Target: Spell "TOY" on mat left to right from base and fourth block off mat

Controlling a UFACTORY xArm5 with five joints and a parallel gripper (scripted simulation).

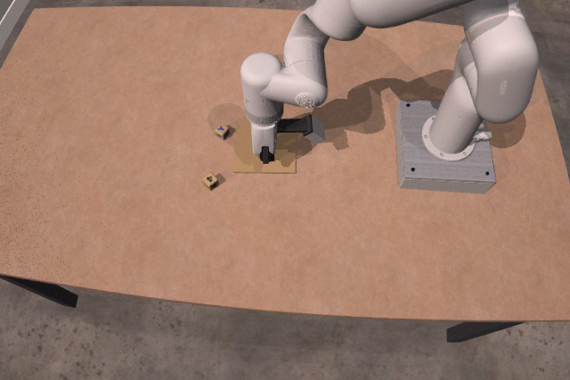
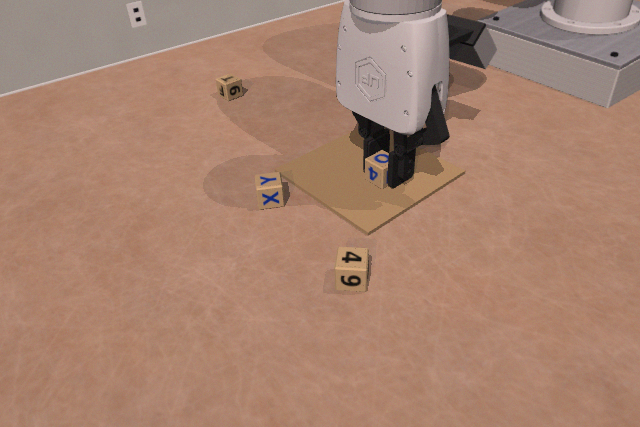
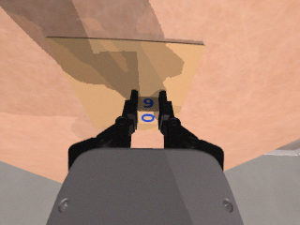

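Observation:
My gripper (image 1: 265,155) (image 2: 385,170) (image 3: 148,98) points down over the tan mat (image 1: 288,166) (image 2: 330,179) (image 3: 192,53) and is shut on the O block (image 2: 378,171) (image 3: 147,118). That block has a blue O on top and appears to rest flat on the mat; the arm hides it in the top view. The Y block (image 1: 221,131) (image 2: 269,189), blue Y up and X on a side, lies on the table just off the mat. Another block (image 1: 210,181) (image 2: 352,269) shows a black 4 on top and a 9 on a side, off the mat.
A fourth block (image 2: 229,87) lies on the table farther back, off the mat; its side shows a black 6 and its top character is hard to read. The robot's base plate (image 1: 437,173) (image 2: 558,50) stands on the other side of the mat from the Y block.

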